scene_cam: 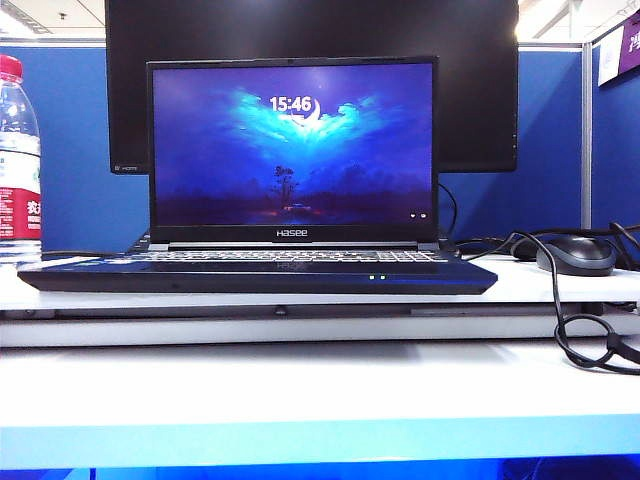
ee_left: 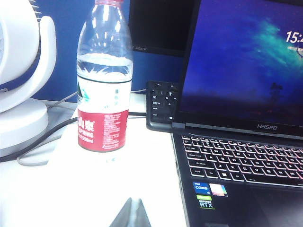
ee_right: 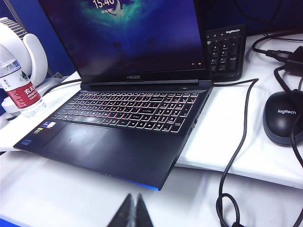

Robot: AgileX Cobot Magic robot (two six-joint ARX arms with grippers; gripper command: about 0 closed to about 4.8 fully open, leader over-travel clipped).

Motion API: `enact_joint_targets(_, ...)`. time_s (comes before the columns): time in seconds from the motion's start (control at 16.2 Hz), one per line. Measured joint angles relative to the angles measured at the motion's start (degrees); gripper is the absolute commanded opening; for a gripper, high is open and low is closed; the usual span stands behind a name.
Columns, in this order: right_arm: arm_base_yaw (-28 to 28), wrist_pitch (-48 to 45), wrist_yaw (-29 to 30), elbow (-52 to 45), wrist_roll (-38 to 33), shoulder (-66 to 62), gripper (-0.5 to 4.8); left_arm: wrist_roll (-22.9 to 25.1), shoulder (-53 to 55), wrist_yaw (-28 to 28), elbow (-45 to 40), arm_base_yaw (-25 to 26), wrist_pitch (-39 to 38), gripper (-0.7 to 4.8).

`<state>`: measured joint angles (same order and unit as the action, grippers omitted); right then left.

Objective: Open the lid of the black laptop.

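Laptop (scene_cam: pixel 258 272) sits mid-desk (scene_cam: pixel 320 385) on a raised white shelf. Lid (scene_cam: pixel 292 150) is already up, roughly upright, screen lit with a clock and wallpaper — task looks done or nearly so.

Left gripper (ee_left: pixel 131 215) is low at the frame edge in its wrist view, over bare desk beside the laptop's left front corner, touching nothing. Fingertips meet in a point, so it reads closed and empty. Right gripper (ee_right: pixel 132 213) is the same — tips pressed together, empty, over the desk just in front of the laptop's front right edge. Neither shows in the exterior view.

Handling, as a judgement: the lid is a thin stiff panel on a hinge with some friction, so it stays where left. The screen face is fragile and glossy — don't press it. If more angle is needed, push or pinch at the top bezel middle, not a corner, to avoid twisting. The base looks heavy enough to stay put, but its front edge overhangs the shelf a bit, so it could rock.

Around it: water bottle (ee_left: pixel 104 75) left of the laptop, near but apart; white fan (ee_left: pixel 23 80) further left; keyboard (ee_right: pixel 226 49) behind; mouse (ee_right: pixel 283 116) and cable (ee_right: pixel 236 142) on the right; monitor (scene_cam: pixel 480 90) behind the lid.
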<state>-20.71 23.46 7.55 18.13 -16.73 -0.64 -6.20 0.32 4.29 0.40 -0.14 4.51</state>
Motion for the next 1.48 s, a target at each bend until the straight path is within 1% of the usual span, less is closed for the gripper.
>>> enact_joint_targets(0.86,0.0,0.0,0.0,0.0,0.5,0.0,-0.01,0.0,0.0,0.0,0.0,0.0,0.0,-0.05)
enact_joint_targets(0.93,0.1,0.2,-2.3,0.0,8.3,0.0,-0.01,0.0,0.0,0.0,0.0,0.0,0.0,-0.05)
enact_joint_targets(0.99,1.0,1.2,-3.6,-0.1,12.1,0.5,-0.01,0.0,0.0,0.0,0.0,0.0,-0.1,-0.05)
enact_joint_targets(1.05,4.1,1.4,-5.6,-0.7,15.5,0.5,-0.01,0.0,0.0,0.0,0.0,0.0,0.0,-0.05)
enact_joint_targets(1.11,14.3,-5.4,-13.1,-7.6,17.2,0.4,-0.01,0.0,0.0,0.0,0.0,0.0,-0.2,-0.05)
enact_joint_targets(1.17,16.7,-11.3,-12.8,-10.8,13.8,0.5,-0.01,0.0,0.0,0.0,0.0,0.0,-0.3,-0.05)
enact_joint_targets(1.3,16.6,-16.5,-10.8,-12.2,12.6,0.5,-0.01,0.0,0.0,0.0,0.0,0.0,-0.4,-0.05)
enact_joint_targets(1.48,17.4,-20.0,-10.5,-13.0,12.4,0.5,-0.01,0.0,0.0,0.0,0.0,0.0,-0.5,-0.05)
